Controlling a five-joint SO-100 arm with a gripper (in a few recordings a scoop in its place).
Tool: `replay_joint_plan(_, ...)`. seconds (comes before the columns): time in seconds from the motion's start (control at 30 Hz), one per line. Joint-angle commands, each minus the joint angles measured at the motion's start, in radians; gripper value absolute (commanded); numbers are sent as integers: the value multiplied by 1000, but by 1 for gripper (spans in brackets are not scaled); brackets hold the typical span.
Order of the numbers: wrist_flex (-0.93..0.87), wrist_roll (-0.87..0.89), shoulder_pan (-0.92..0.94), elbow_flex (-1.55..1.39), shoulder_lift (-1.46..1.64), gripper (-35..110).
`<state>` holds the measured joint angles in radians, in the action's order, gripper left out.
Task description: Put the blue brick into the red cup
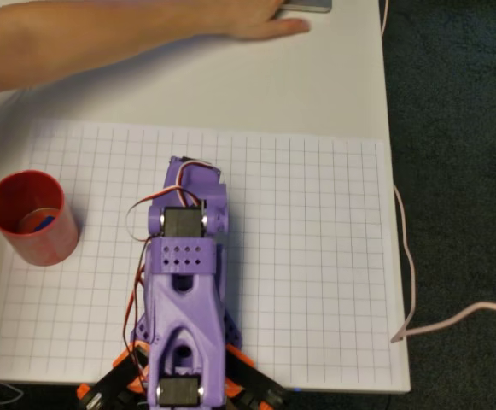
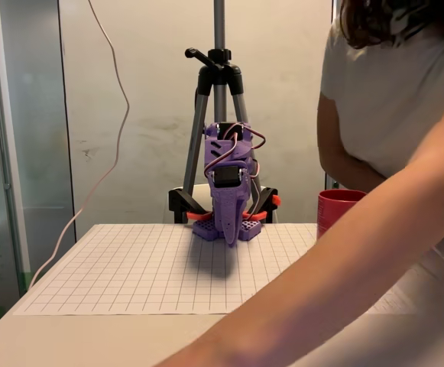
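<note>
Gripper [image 2: 230, 238] is shut and empty; its purple fingers hang tip-down over the grid sheet [image 1: 316, 256], right of the cup in the overhead view. I see a person's arm [image 1: 102, 38] reaching across beyond the sheet. Cup [image 1: 32, 218] stands upright on the sheet's left edge. Brick [image 1: 44, 222] lies inside the cup.

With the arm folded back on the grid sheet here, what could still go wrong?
1. A person's forearm reaches across the table's far end; any arm motion might meet it.
2. The red cup, blue brick seemingly inside, stands at the grid sheet's edge; a bump could tip it.
3. A pink cable trails beside the sheet and might snag.
</note>
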<state>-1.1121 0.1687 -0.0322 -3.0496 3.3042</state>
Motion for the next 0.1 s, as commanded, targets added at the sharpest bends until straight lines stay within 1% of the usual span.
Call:
replay_joint_plan(0.0, -5, 12, -20, 5, -3, 0)
replay_joint_plan(0.07, -5, 12, -20, 5, -3, 0)
